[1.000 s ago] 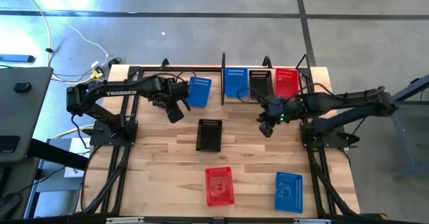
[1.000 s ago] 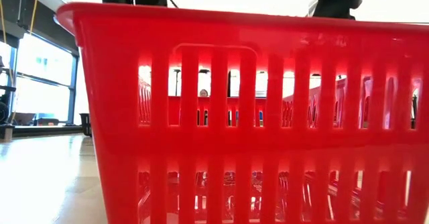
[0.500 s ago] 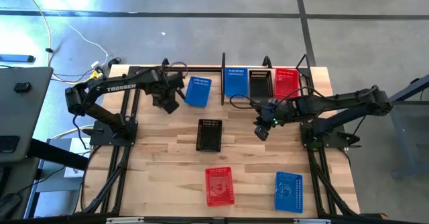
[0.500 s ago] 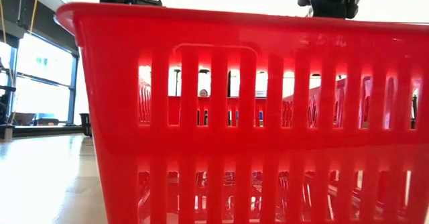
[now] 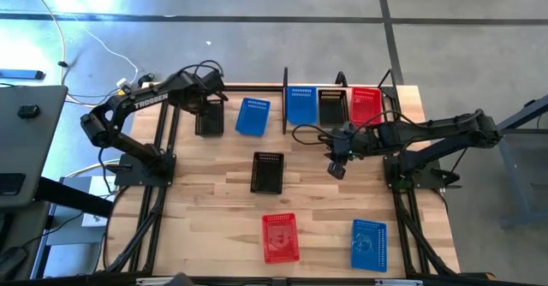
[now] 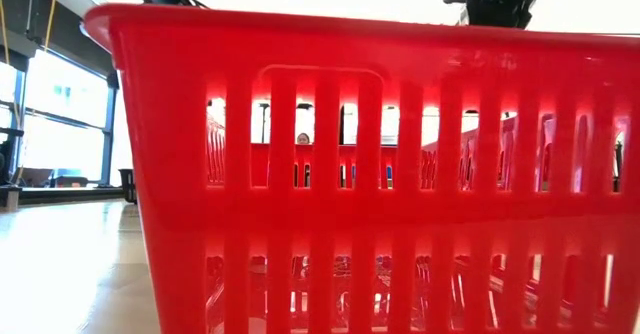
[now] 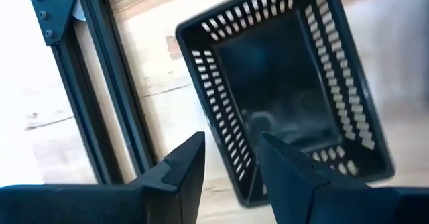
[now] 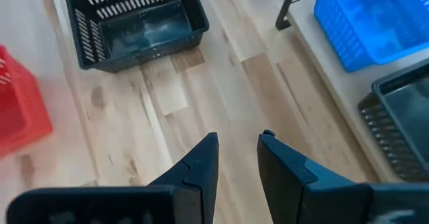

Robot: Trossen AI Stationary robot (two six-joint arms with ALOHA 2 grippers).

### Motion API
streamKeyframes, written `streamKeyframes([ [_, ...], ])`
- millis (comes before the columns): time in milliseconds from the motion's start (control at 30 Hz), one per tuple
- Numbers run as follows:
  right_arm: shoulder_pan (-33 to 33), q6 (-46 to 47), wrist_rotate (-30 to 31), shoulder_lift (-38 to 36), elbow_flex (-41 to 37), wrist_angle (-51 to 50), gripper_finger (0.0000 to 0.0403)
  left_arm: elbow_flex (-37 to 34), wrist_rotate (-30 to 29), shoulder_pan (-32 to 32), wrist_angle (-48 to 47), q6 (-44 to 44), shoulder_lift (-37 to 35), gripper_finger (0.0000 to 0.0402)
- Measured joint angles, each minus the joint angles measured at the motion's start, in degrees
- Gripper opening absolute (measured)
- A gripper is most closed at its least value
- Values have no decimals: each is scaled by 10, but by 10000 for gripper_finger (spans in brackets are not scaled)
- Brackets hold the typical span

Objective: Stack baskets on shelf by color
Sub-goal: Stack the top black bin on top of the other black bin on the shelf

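Baskets of perforated plastic: I'm hovering my left gripper (image 7: 231, 162), jaws spread, over a black one (image 7: 285, 83) at the wooden table's (image 5: 214, 209) far left. I'm holding my right gripper (image 8: 238, 150), jaws parted and empty, near the pale board shelf.

We see bright, even daylight over the pale counter (image 5: 214, 200), with only soft shadows. At counter level the red basket (image 6: 380, 174) glows, backlit by blown-out windows (image 6: 60, 114) and a white ceiling. Beyond the left hand (image 7: 231, 158) the black basket (image 7: 288, 90) smears with motion blur; past the right hand (image 8: 238, 150) the counter looks slightly soft.
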Motion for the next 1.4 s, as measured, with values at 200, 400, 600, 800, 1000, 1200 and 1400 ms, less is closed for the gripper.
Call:
streamKeyframes([
  [200,-36,-14,0,-1,0,-11,90,0,-14,20,14,-45,10,131],
  [400,-85,-59,-3,-1,0,-9,90,0,-12,36,22,-57,48,131],
  [600,-121,-107,-7,-1,0,-9,90,0,-5,53,26,-77,89,131],
  [800,-147,-159,-9,-1,0,-9,90,0,-2,68,27,-89,126,131],
  [1000,-171,-193,-9,-1,0,-9,90,1,0,71,34,-102,158,131],
  [1200,-192,-233,-26,-1,0,-9,90,1,36,74,46,-106,187,131],
  [1400,-206,-266,-35,-1,0,-9,90,1,54,74,45,-107,195,114],
])
